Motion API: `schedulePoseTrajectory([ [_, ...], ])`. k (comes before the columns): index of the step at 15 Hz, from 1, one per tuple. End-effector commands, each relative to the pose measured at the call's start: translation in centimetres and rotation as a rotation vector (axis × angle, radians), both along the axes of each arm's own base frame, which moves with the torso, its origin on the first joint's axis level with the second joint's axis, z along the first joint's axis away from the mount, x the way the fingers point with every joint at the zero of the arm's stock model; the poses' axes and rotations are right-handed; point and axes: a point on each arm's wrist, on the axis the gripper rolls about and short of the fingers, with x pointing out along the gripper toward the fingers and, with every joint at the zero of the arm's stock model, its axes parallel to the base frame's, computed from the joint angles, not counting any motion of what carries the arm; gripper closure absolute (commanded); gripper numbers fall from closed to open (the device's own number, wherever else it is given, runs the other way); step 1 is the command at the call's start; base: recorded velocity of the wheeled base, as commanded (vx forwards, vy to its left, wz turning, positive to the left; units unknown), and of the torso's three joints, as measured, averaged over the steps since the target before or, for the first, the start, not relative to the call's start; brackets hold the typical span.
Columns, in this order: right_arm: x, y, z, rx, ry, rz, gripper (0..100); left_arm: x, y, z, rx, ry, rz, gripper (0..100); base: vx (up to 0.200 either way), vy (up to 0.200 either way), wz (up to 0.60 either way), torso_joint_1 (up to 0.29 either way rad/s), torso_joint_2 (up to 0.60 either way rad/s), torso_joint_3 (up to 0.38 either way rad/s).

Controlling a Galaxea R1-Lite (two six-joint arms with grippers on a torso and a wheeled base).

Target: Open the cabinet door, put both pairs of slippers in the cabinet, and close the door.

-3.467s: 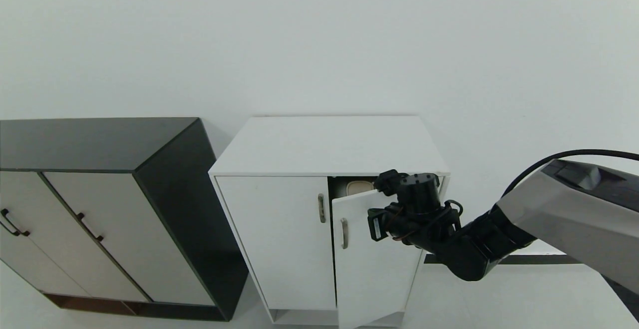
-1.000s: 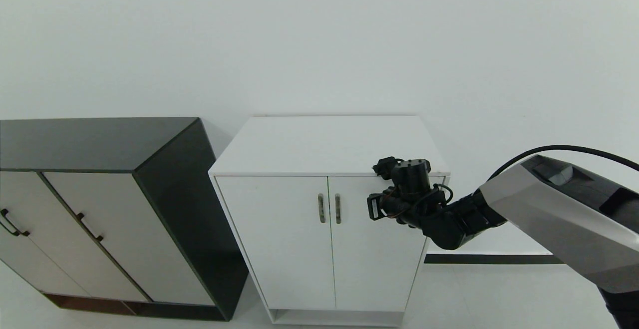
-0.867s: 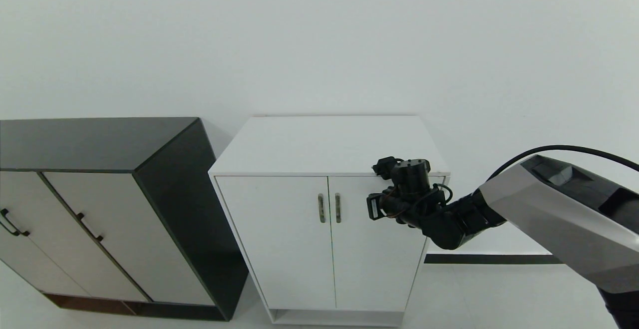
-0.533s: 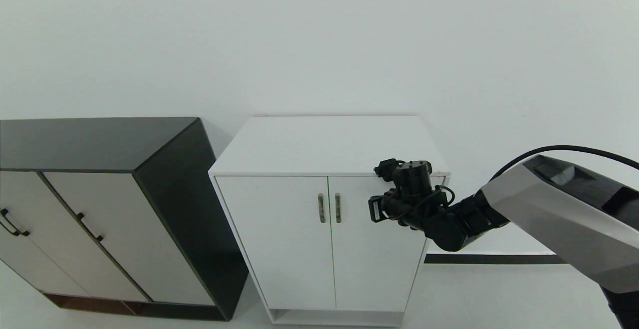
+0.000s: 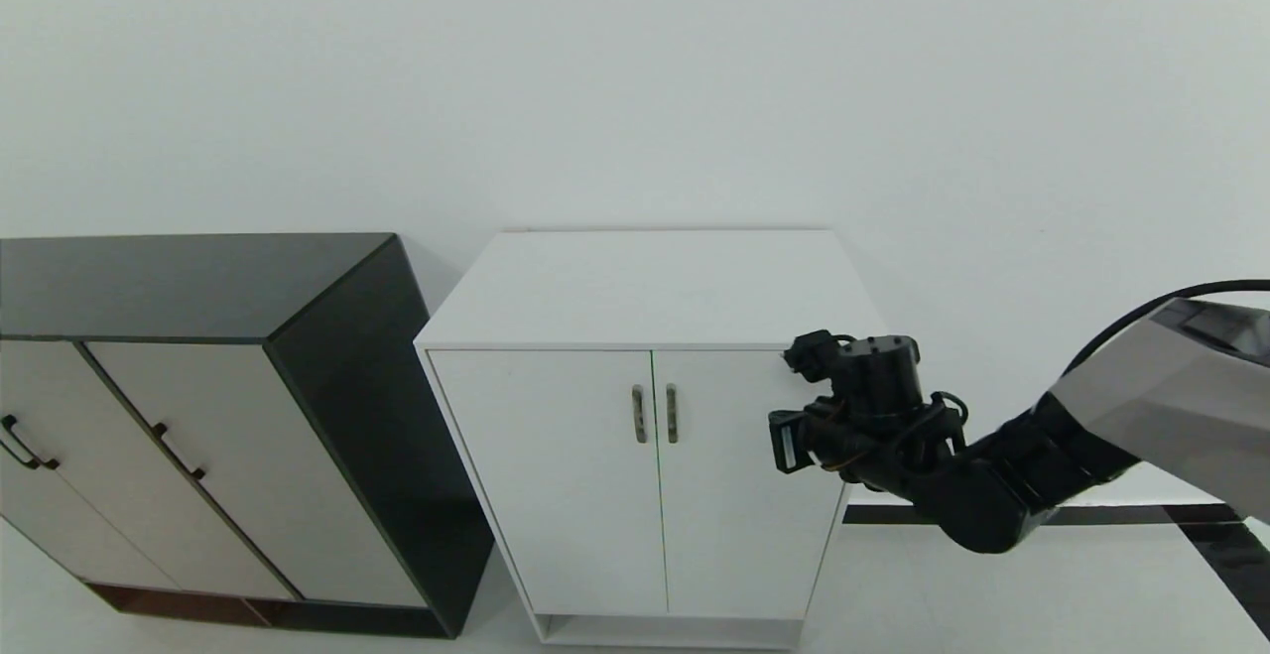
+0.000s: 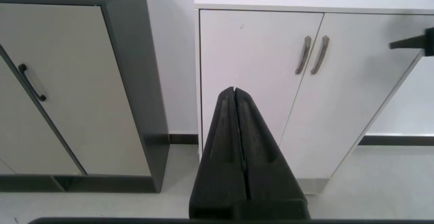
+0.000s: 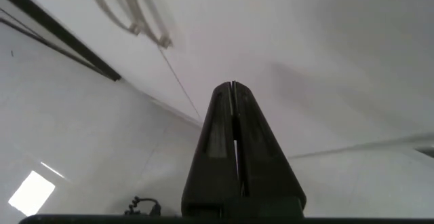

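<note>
- The right pincer has its two fingers pressed flat together, with nothing between them.
- It hangs in front of the upper outer part of the right door of the white cabinet. Whether its tips touch the panel or sit just off it, I cannot tell.
- That door's handle lies away from the right pincer, toward the middle seam. The left door is beyond the seam.
- The left pincer is also closed tight and empty. The white cabinet stands well ahead of it, and a dark cabinet is off to the robot's left of that.
- Both white doors sit flush with the frame, and the seam between them is a thin straight line.
- With the doors shut, I cannot tell whether the slippers lie behind them.
- Judged from this, the closing step looks done and the task is at or very near its end, provided both pairs are inside.
- At most, what seems left is for the right pincer to come clear of the door.
</note>
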Motion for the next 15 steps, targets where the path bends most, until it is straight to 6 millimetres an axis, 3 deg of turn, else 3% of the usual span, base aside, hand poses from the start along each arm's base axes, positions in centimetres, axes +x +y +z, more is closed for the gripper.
schedulePoseTrajectory([
  [1,-4.5,-3.0,1.6,0.012,-0.023,-0.004,100,0.0,0.0,0.0,0.001,0.001,0.001,100,0.0,0.0,0.0,0.0,0.0,0.0],
  [9,-14.5,-12.8,1.5,-0.082,0.036,-0.125,100,0.0,0.0,0.0,0.001,0.001,-0.001,100,0.0,0.0,0.0,0.0,0.0,0.0],
  [15,-20.4,-15.5,0.1,-0.157,0.084,-0.106,100,0.0,0.0,0.0,0.001,0.001,-0.001,100,0.0,0.0,0.0,0.0,0.0,0.0],
])
